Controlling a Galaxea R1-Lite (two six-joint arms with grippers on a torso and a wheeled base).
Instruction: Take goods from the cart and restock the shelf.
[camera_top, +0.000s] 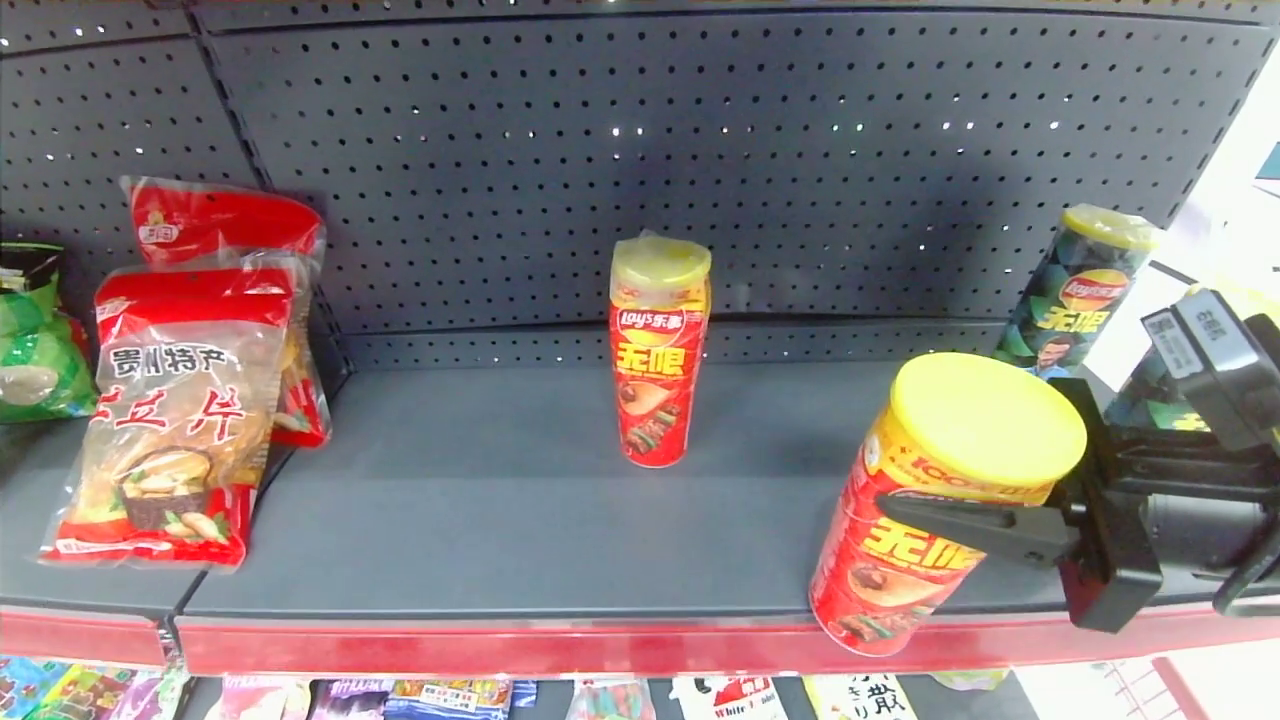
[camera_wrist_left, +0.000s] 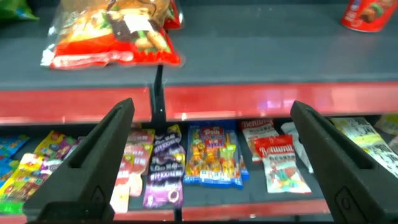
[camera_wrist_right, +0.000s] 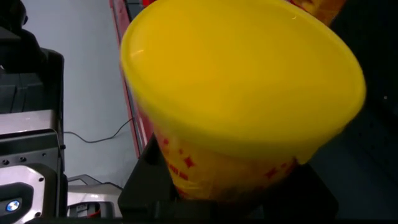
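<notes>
The fingers (camera_top: 985, 530) of the right gripper (camera_top: 975, 500) are clamped around a red canister (camera_top: 905, 570) just under its rim, one black finger lying across the printed side and the other hidden behind it. The canister is a glossy tube with a smooth, flat yellow lid (camera_top: 985, 425). It leans at the right front of the shelf (camera_top: 500, 520), its lower end showing against the red front lip (camera_top: 500, 645) (I can't tell whether it rests there). The left gripper (camera_wrist_left: 211, 124) hangs before that lip with its fingers (camera_wrist_left: 93, 158) spread wide and nothing between them, above bright sweet packets (camera_wrist_left: 211, 155) on the tier below. A matching canister (camera_top: 658, 350) stands upright mid-shelf, well apart from the held one. A dark canister (camera_top: 1075, 290) stands against the perforated back panel (camera_top: 600, 150) at the right, and crinkly clear-and-red snack bags (camera_top: 175, 410) sit at the left.
</notes>
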